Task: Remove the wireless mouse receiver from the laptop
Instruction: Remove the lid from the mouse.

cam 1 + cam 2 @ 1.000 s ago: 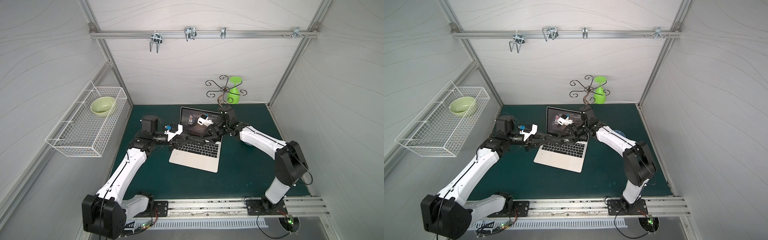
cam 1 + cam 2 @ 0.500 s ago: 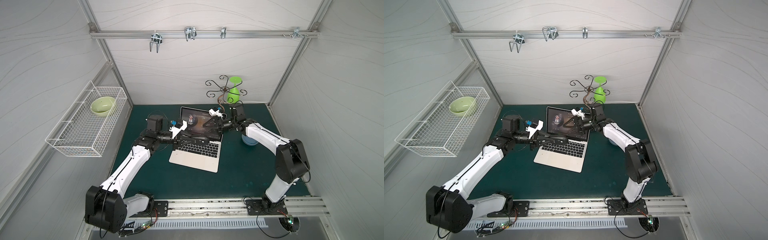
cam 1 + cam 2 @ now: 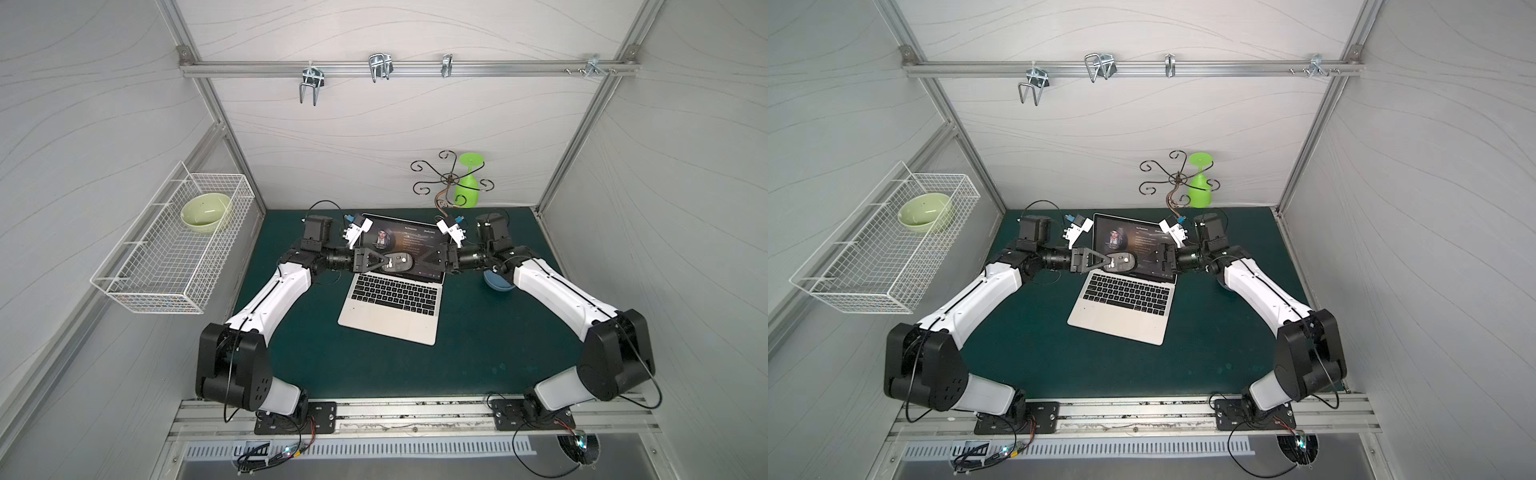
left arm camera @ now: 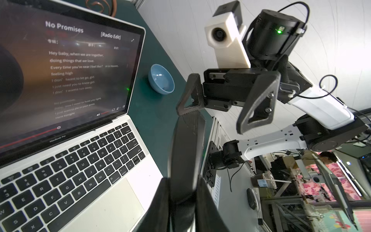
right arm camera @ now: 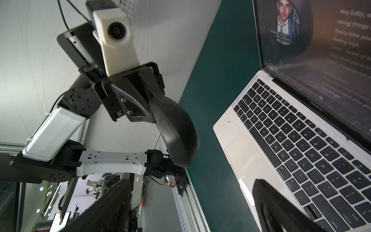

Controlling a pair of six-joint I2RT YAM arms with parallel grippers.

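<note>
Mouse (image 5: 176, 130) clamped in left fingers (image 5: 132, 104); right fingers (image 4: 261, 88) wide.

The right gripper (image 4: 210, 120), a second ago pressed close to the left gripper (image 3: 387, 262) over the screen of the laptop (image 3: 390, 316), now stands back at the screen's right edge with its jaws spread wide. The black mouse (image 3: 401, 262) now hangs in the left gripper alone, apparently handed over, though the earlier views are too small to be sure. A blue bowl (image 3: 496, 283), mostly hidden a second ago, now shows to the right of the laptop.
</note>
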